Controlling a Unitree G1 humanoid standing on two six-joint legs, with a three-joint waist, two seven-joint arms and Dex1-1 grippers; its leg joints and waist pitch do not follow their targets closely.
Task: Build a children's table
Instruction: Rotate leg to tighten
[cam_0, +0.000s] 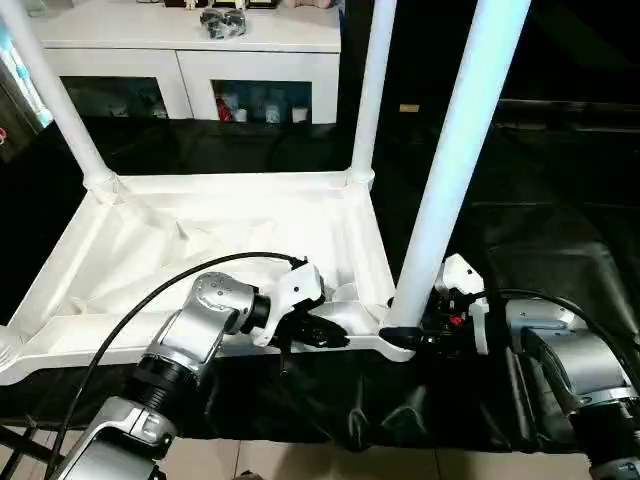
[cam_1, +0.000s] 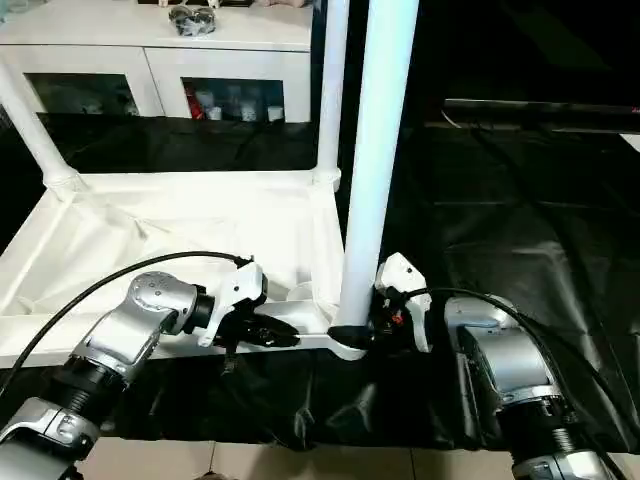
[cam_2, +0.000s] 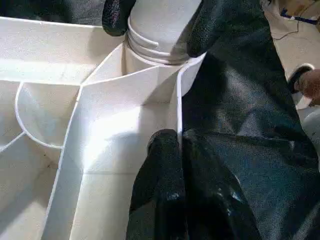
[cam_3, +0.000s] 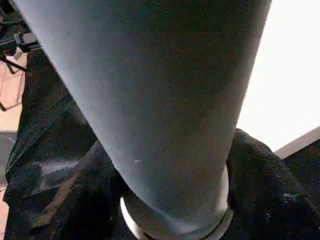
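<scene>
**A:** Where's the job at?

**B:** The children's table (cam_0: 200, 240) lies upside down on the black cloth (cam_0: 560, 250), ribbed underside up. Three legs stand in corner sockets: two at the far corners, and the near leg (cam_0: 450, 170) in the socket on the robot's right. I'd judge this is the seating of that near leg.

**A:** What are the arms doing?

**B:** The right gripper (cam_2: 155, 20) has its fingers spread around the base of the near leg, one on each side, just above the socket. The left gripper (cam_2: 182, 165) has its fingers pressed together, pinching the thin rim of the tabletop close beside that corner, steadying it.

**A:** Next move?

**B:** Probably a firm push or twist down until the collar sits flush, with the rim held fast. The near corner on the robot's left looks empty, so a fourth leg is likely due.

**A:** Anything in the way?

**B:** The white cabinet (cam_0: 190, 45) stands well behind. The left arm's cable (cam_0: 150, 290) loops over the tabletop and could snag.
</scene>
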